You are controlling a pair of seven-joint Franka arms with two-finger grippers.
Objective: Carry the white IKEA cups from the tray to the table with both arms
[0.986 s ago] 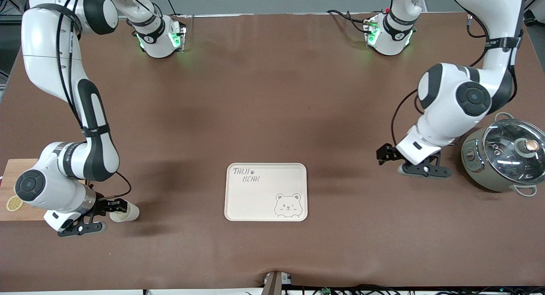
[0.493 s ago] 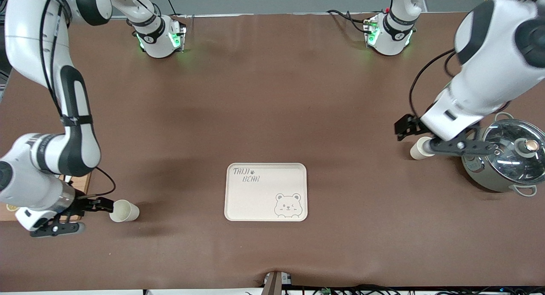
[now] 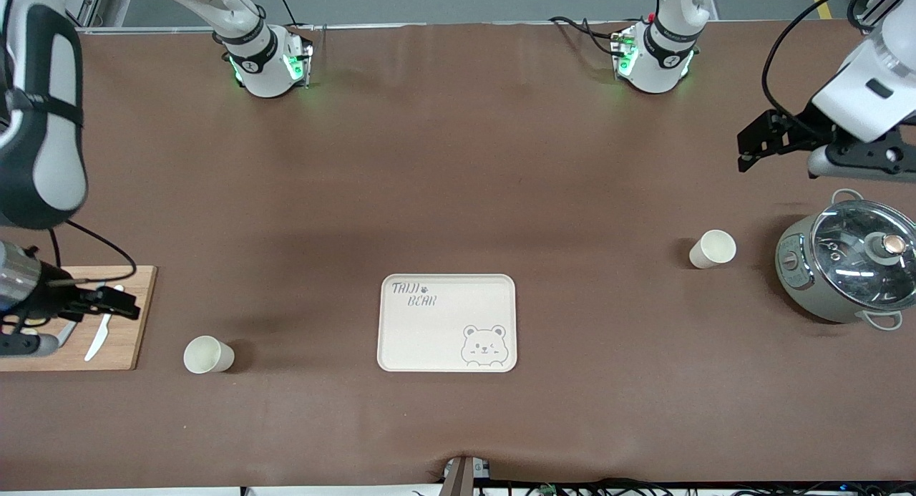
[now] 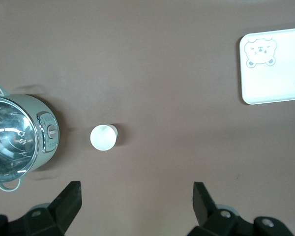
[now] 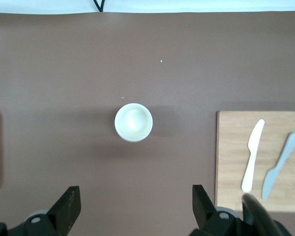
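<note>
Worktop (image 3: pixel 458 195): matte brown sheet. Right hand (image 3: pixel 71 317) released, up over the wooden board (image 3: pixel 107 342) (two plastic knives on it). First cup (image 3: pixel 207 355), smooth, tapered, upright near the board. Rounded cream tray (image 3: pixel 429 338) mid-worktop. Second cup (image 3: pixel 713 249) beside the glass-lidded pot (image 3: pixel 848 270). Left hand (image 3: pixel 787 149) released, raised over bare worktop.

Our left gripper (image 3: pixel 780 152) hangs in the air, fingers (image 4: pixel 69 201) spread wide — it holds nothing. Our right gripper (image 3: pixel 68 321) is the same, fingers (image 5: pixel 69 206) apart.
</note>
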